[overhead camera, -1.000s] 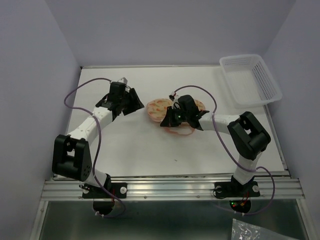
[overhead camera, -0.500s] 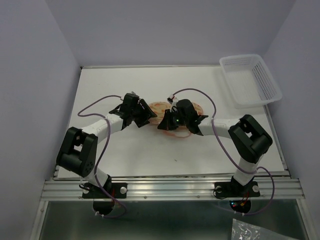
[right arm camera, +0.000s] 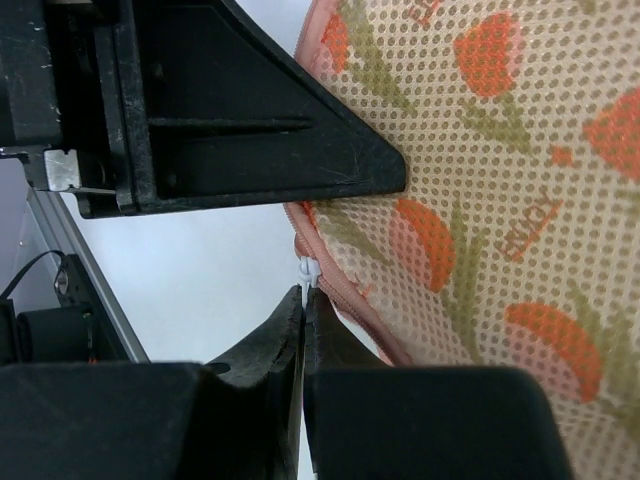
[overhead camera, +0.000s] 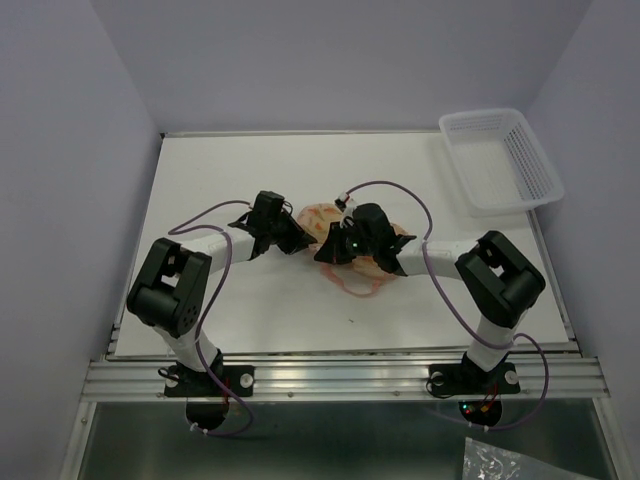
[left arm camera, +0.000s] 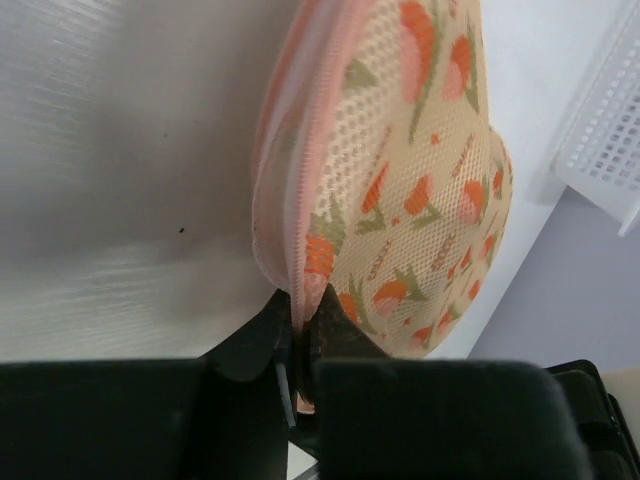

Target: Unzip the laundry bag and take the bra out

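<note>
The laundry bag [overhead camera: 320, 216] lies near the middle of the table [overhead camera: 250, 170], between the two arms. The left gripper [left arm camera: 303, 312] is squeezed narrow on the bag's pink zip edge at one end. The right gripper [right arm camera: 304, 296] is pinched tight on the small white zip pull [right arm camera: 309, 268] at the bag's rim.

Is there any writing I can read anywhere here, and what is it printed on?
"HWDY", as best I can tell: orange print on the laundry bag, right wrist view.
Other orange wording on the bag, both wrist views: too small or cut off to read.
Nothing readable on the white basket.
</note>
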`<state>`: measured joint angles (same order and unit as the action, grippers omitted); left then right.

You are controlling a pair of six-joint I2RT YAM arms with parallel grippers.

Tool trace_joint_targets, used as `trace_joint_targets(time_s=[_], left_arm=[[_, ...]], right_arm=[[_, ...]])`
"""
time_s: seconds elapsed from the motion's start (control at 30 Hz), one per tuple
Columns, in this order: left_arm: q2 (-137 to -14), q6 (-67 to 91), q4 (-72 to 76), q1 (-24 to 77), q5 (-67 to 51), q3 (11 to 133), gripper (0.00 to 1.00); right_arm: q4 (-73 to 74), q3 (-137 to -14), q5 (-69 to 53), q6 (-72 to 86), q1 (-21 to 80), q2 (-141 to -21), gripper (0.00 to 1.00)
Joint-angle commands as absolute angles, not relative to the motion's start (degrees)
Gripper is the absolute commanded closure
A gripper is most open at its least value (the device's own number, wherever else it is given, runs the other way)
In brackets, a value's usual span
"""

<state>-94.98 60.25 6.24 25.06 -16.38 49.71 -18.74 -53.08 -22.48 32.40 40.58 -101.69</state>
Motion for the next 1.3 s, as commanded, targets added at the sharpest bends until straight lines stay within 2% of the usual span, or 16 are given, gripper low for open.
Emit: trace_joint_targets(time_s=[0.0,0.33,0.7,1.07,1.27], left_arm=[[-94.4,60.6,8.3,25.5,-17.8,50.5,1.00],[-92.9,57.4,5.5,23.6,-14.9,52.1,1.00],[-90.3,42.8,2.4,15.3,-13.4,54.8,1.00],[-93.0,39.8,3.1,7.7,-16.9,53.4,1.00],[-93.3,39.2,1.1,2.7,-16.3,53.0,1.00]], right_arm=[[-25.8,-52.4,-20.8,34.4,41.2,-98.4,0.99],[-19.0,-51.7,-24.5,34.8,41.2,-96.9,0.99],[-15.8,-48.3,-35.2,32.1,35.9,-97.0,0.99],[-14.8,-40.9,-36.8,30.4,26.5,-93.3,0.99],[-12.3,-37.0,-33.8,29.8,23.5,-88.8,0.99]])
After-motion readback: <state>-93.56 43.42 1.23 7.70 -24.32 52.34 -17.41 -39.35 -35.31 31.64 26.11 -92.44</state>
